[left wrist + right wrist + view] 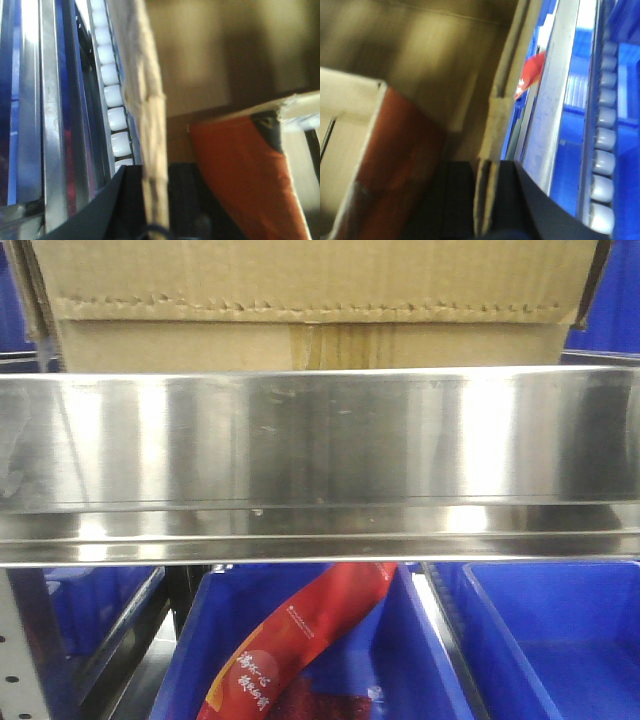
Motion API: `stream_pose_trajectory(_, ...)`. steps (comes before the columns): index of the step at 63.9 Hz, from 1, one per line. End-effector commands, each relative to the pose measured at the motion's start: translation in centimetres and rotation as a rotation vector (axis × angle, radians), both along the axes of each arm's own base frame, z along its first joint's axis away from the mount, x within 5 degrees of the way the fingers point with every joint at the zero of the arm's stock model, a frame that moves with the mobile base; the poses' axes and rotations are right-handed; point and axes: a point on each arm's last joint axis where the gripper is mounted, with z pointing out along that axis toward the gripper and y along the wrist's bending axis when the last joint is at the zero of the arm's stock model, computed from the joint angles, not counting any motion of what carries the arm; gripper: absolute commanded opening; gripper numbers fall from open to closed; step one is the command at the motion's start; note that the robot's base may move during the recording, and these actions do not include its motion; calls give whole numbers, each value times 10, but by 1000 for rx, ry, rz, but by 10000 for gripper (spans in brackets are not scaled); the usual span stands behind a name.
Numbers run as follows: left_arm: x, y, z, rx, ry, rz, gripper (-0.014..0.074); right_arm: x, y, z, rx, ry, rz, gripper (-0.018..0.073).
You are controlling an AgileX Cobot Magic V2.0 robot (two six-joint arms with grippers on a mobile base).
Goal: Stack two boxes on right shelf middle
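A brown cardboard box (320,285) with a jagged tape band and a yellowish centre seam fills the top of the front view, just behind the right shelf's shiny steel front rail (320,450). Neither gripper shows in that view. In the left wrist view my left gripper (156,200) is shut on the box's thin cardboard wall (150,120), one black finger on each side. In the right wrist view my right gripper (487,200) pinches the opposite cardboard wall (500,115) the same way. Both views look into the box's open inside.
A red-and-white carton lies inside the box (240,170) (395,150). Blue bins (530,640) sit below the rail, one holding a red packet (290,650). Rows of white rollers (117,120) and grey rollers (605,140) run close outside the box walls.
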Motion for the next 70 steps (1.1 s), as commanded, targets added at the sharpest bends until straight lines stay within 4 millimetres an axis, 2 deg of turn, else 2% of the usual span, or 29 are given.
stream_pose_trajectory(1,-1,1,11,-17,-73,-9,115,2,0,0,-5,-7,8,78)
stream_pose_trajectory(5,-1,1,11,-17,-73,-9,266,2,0,1,-4,-9,8,232)
stream_pose_trajectory(10,-1,1,11,-17,-73,-9,505,1,0,5,-2,-24,7,417)
stream_pose_trajectory(13,-1,1,11,-17,-73,-9,629,0,-1,8,1,-34,7,484)
stream_pose_trajectory(18,-4,1,14,-22,-81,-10,566,-5,-2,16,7,-56,7,573)
stream_pose_trajectory(24,-11,1,21,-34,-99,-17,500,-13,-4,27,16,-88,7,568)
stream_pose_trajectory(29,-24,3,34,-47,-134,-24,428,-28,-9,39,22,-113,10,566)
stream_pose_trajectory(34,-39,4,48,-60,-171,-37,347,-42,-12,48,23,-120,14,506)
stream_pose_trajectory(37,-49,3,53,-61,-187,-48,292,-50,-15,53,23,-126,17,426)
stream_pose_trajectory(42,-72,4,60,-68,-203,-73,163,-66,-19,58,28,-143,17,200)
stream_pose_trajectory(51,-106,9,50,-59,-202,-103,-22,-87,-26,52,38,-175,6,-170)
stream_pose_trajectory(56,-125,17,42,-75,-255,-112,-112,-102,-31,46,43,-209,4,-154)
stream_pose_trajectory(70,-183,42,15,-109,-427,-131,-111,-141,-44,9,33,-310,4,-154)
